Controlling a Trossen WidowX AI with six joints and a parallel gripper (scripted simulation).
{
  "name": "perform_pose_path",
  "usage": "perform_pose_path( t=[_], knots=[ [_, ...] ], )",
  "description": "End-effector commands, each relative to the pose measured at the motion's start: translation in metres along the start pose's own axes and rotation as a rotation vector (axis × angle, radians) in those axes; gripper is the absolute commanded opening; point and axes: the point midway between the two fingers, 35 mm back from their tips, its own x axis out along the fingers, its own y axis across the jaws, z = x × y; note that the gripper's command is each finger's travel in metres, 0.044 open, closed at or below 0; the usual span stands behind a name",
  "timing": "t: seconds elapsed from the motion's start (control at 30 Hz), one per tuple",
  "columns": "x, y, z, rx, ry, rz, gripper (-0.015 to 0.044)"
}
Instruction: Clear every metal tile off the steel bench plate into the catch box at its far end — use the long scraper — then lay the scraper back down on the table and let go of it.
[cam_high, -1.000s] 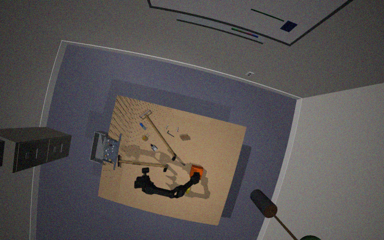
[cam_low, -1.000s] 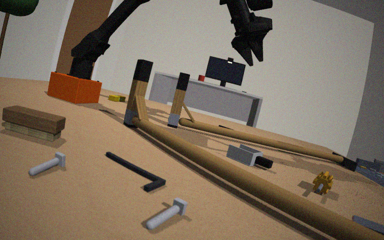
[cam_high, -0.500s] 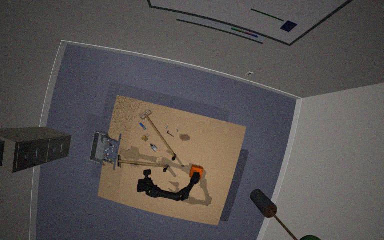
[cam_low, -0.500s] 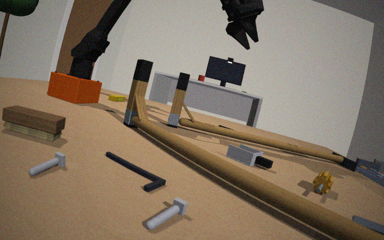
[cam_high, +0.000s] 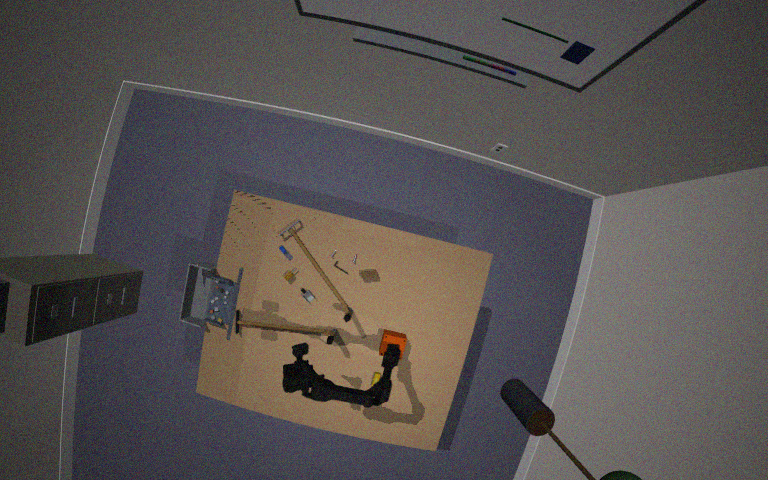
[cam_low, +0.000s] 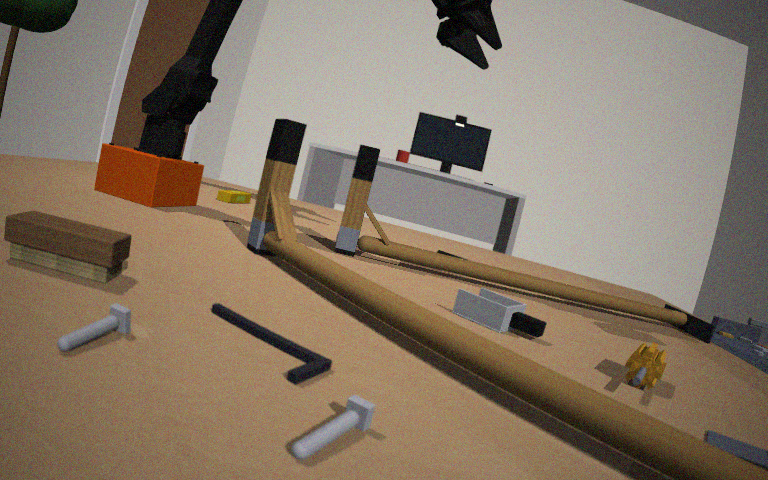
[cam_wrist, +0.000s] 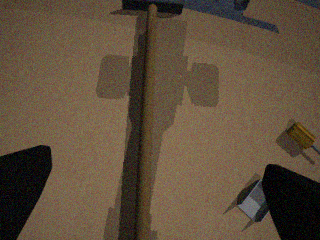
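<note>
The steel bench plate (cam_high: 231, 306) (cam_wrist: 215, 7) is at the table's left edge in the top view, with several small tiles on it. The catch box (cam_high: 195, 297) adjoins its far end. A long wooden-handled tool (cam_high: 283, 326) (cam_low: 509, 277) (cam_wrist: 148, 100) lies with its dark head by the plate's near edge; an upright grip post (cam_low: 360, 186) stands at its other end. A second long tool (cam_high: 320, 271) (cam_low: 396, 311) with a wide frame-like head lies diagonally. My gripper (cam_low: 492, 57) (cam_wrist: 159, 157) is open and empty, high above the table; the first tool's handle runs between its fingers in the wrist view, below them.
A grey clip (cam_high: 307, 294) (cam_low: 489, 310), a yellow gear (cam_high: 289, 275) (cam_low: 645, 365) and a blue piece (cam_high: 285, 252) lie around the diagonal tool. A hex key (cam_low: 266, 336), bolts and a brush (cam_low: 67, 243) lie beyond it. A yellow block (cam_low: 233, 196) is near the orange base (cam_low: 147, 175).
</note>
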Motion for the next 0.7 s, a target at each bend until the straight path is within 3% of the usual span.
perform_pose_path(
  t=[0.0, 0.67],
  knots=[
    [-0.015, -0.001, 0.000, 0.010, -0.038, -0.004, 0.0440],
    [-0.074, -0.004, -0.010, 0.035, -0.188, -0.030, 0.0440]
  ],
)
